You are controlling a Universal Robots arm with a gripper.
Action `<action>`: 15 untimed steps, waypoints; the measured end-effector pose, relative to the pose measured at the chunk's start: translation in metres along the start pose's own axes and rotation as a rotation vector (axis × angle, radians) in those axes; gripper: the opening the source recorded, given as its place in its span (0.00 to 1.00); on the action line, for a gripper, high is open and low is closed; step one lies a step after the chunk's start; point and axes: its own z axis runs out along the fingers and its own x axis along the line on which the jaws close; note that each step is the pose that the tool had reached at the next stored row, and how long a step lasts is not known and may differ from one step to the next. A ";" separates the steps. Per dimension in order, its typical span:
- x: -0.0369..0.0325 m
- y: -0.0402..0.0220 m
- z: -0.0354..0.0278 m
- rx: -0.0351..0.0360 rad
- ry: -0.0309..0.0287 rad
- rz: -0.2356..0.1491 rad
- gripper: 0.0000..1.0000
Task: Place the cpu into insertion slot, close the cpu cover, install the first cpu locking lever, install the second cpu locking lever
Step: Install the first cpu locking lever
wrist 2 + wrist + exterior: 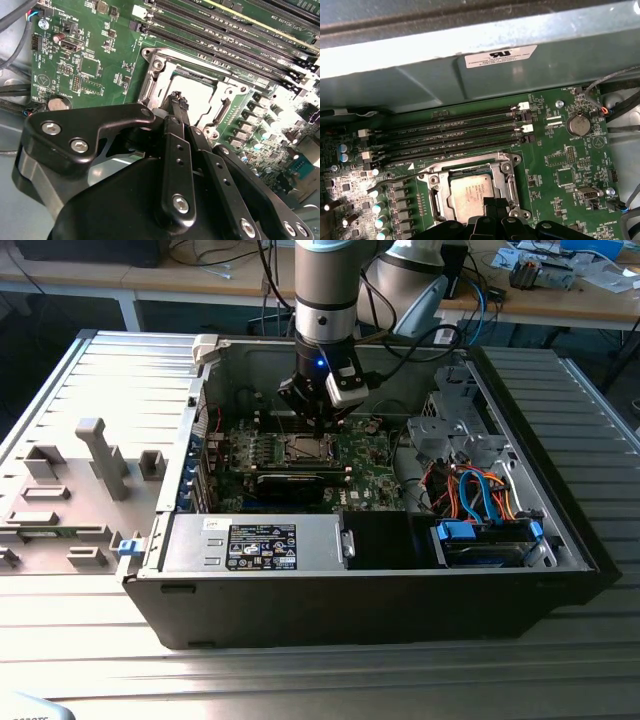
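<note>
Inside an open computer case [380,580] lying on its side on the counter [300,680], the arm's hand [312,418] hangs low over the green motherboard [300,465]. In the second wrist view the hand [179,102] has its black fingertips [174,98] pressed together with nothing between them, poised just above the socket.

The cpu [472,192] lies flat in the insertion slot, its silver-grey top showing through the square window of the cpu cover [470,170], which lies closed down around it. In the second wrist view the cpu [197,92] and the cpu cover [165,70] sit right under the fingertips.

A thin locking lever [395,179] runs out from the socket's edge, beside the row of memory slots [450,132]. A round coin battery [579,125] sits further off on the board.
</note>
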 end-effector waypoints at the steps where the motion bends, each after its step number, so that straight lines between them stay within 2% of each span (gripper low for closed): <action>1: 0.0000 0.0000 0.0000 0.0000 0.0001 -0.001 0.11; 8: 0.0000 0.0000 0.0000 -0.0002 0.0000 -0.006 0.11; 15: 0.0000 0.0000 0.0000 -0.0009 0.0000 -0.026 0.11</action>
